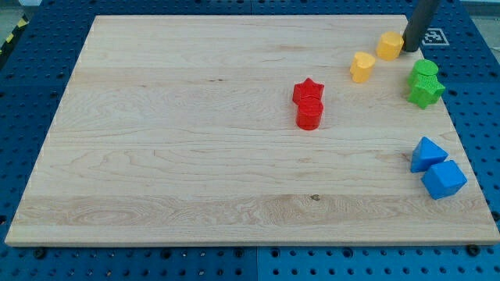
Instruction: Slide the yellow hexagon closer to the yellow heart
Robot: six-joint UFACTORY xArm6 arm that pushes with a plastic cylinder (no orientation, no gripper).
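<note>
Pressing my tip [409, 49] against the view's right side of the yellow hexagon [391, 44], near the top right corner of the wooden board [195, 133]; only a bare rod there, nothing for grasping or releasing. Sitting just to the view's lower left of the yellow hexagon, apart by a small gap: the yellow heart [362, 66]. Lying to the lower right of the hexagon: two green blocks [425, 83], touching. Further to the lower left: red star [308, 90] touching red cylinder [309, 115]. Far below: two blue blocks [437, 166], touching.

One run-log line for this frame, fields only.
tip: touching yellow hexagon, on its view-right side | yellow heart: view-left and below hexagon, apart | contact: yes | stage: push underway, gap not closed
</note>
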